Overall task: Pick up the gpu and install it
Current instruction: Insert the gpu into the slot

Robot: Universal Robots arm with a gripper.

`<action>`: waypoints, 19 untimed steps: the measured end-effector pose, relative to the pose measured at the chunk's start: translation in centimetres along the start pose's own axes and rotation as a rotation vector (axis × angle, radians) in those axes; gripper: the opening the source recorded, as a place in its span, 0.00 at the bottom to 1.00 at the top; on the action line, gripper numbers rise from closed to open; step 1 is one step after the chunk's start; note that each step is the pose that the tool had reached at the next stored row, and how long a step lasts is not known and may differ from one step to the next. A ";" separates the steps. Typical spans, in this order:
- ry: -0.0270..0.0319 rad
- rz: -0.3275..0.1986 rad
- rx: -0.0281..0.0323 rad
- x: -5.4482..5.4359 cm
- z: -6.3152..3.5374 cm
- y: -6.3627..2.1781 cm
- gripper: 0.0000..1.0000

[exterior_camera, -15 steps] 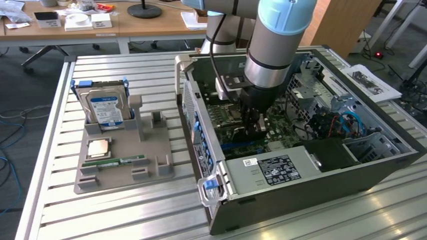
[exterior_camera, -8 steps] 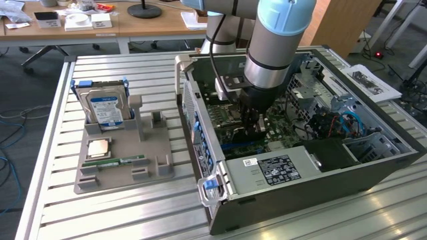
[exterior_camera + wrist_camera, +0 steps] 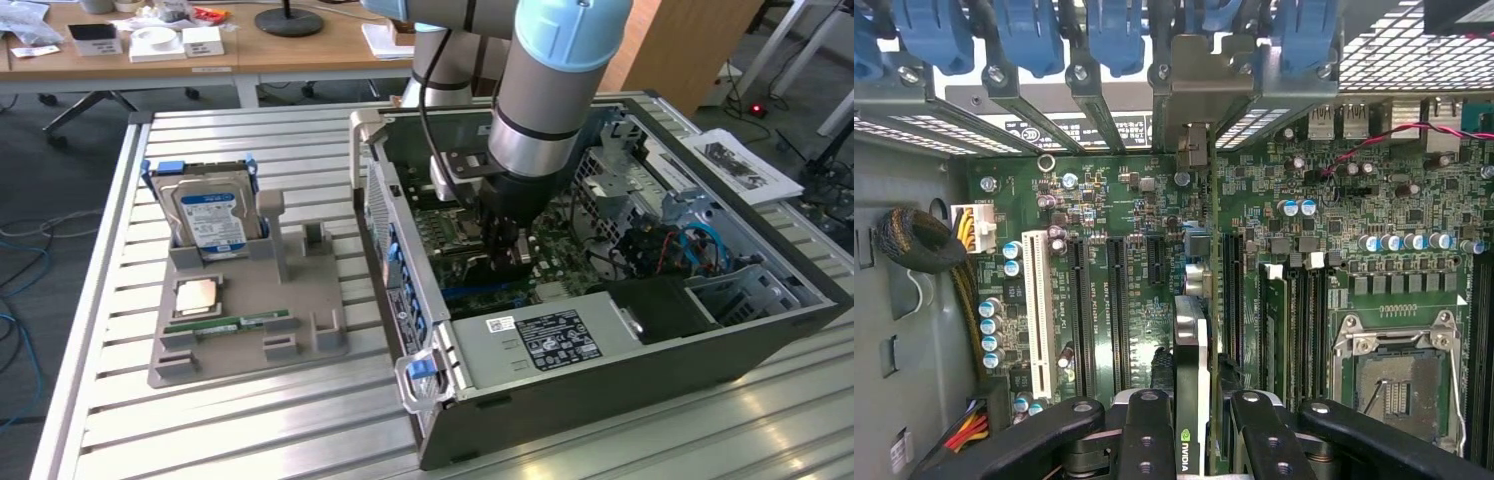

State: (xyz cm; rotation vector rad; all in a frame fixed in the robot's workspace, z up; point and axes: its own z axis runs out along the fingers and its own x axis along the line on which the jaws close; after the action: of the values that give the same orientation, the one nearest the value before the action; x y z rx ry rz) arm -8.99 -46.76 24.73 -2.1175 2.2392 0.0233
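Slatted tabletop (image 3: 267,420). Toward its edge at the exterior view's right, one open computer case (image 3: 747,330), bearing one black label (image 3: 547,340) with white writing too small to read. Inside, one green motherboard (image 3: 1124,200) with one white slot (image 3: 1038,310) beside several black ones. Toward the tabletop's edge at the exterior view's left, one grey holder (image 3: 300,345). Over the motherboard, one gripper (image 3: 1199,405), with fingers (image 3: 1144,430) pressed narrow on both faces of the gpu (image 3: 1192,340), held edge-on over the black slots, "NVIDIA" readable on its edge. On the holder, one upright hard drive (image 3: 214,220) with an unreadable blue label, one green memory stick (image 3: 247,324), one flat chip (image 3: 198,296).
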 end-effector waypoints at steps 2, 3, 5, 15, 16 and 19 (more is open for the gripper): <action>0.0000 0.000 0.0000 0.0 0.00 0.00 0.27; 0.0001 0.000 0.0000 0.0 0.01 0.00 0.27; 0.0001 0.000 0.0000 0.0 0.00 0.00 0.27; 0.0000 0.000 0.0001 0.0 0.07 0.02 0.27; 0.0000 0.000 0.0001 0.0 0.07 0.02 0.27; 0.0000 0.000 0.0000 0.0 0.07 0.02 0.27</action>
State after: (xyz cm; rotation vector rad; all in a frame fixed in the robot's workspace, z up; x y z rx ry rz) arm -9.01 -46.76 24.66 -2.1175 2.2391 0.0233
